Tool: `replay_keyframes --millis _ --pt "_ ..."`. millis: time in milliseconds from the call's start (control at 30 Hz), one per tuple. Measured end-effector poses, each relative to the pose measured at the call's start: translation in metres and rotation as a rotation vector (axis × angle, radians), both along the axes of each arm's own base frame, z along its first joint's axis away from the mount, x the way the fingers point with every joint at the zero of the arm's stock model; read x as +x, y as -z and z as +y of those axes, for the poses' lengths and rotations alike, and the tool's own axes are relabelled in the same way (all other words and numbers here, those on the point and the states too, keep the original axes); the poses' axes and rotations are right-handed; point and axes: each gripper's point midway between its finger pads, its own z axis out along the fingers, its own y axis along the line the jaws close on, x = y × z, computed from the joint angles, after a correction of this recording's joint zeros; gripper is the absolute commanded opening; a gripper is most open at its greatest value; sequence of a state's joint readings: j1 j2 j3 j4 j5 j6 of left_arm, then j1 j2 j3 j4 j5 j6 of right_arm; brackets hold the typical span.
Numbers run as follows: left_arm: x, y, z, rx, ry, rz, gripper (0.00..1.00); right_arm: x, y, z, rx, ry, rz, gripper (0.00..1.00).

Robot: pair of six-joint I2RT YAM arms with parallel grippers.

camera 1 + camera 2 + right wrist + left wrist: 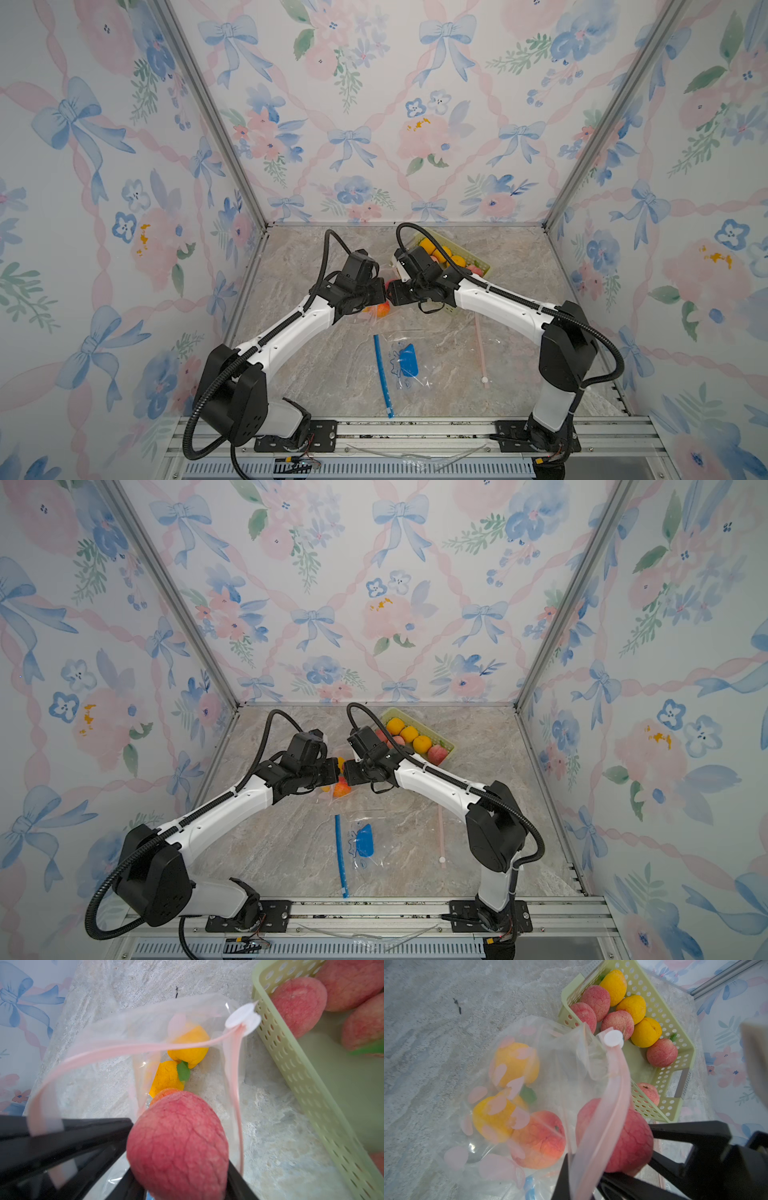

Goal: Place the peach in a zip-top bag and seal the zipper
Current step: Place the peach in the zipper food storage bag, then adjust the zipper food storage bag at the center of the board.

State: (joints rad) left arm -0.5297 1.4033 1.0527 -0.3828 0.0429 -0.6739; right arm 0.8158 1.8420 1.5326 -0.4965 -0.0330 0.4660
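A clear zip-top bag (pixel 550 1053) printed with pink petals hangs open above the marble table. My left gripper (pixel 583 1176) is shut on its pink zipper strip (pixel 608 1105), and the white slider (pixel 243 1019) sits at the strip's far end. Inside the bag lie two yellow fruits (pixel 517 1064) and an orange-pink peach (pixel 539 1138). My right gripper (pixel 180 1178) holds a red peach (pixel 178 1147), which sits at the bag's open mouth. In both top views the two grippers (pixel 386 293) meet nose to nose over the bag (pixel 338 789).
A green perforated basket (pixel 478 259) of red peaches and yellow fruits stands just behind the right arm, close to the bag's slider (pixel 612 1038). Nearer the front lies a flat bag with a blue zipper (pixel 382 374). Another with a pink zipper (pixel 480 349) lies to its right.
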Motion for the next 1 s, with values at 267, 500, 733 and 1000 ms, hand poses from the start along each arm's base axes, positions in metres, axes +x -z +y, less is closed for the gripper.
replay_keyframes --millis 267,500,733,1000 --pt "0.0 0.0 0.0 0.0 0.0 0.0 0.0 0.011 -0.008 0.001 -0.006 0.038 -0.027 0.7" --pt "0.0 0.0 0.0 0.0 -0.001 0.0 0.0 0.009 -0.011 0.0 -0.001 0.049 -0.03 0.65" --pt "0.0 0.0 0.0 0.0 -0.001 0.0 0.0 -0.01 -0.035 -0.028 0.084 0.158 -0.027 0.61" --pt "0.0 0.0 0.0 0.001 -0.001 0.0 0.0 -0.033 -0.017 -0.053 0.206 0.317 0.051 0.61"
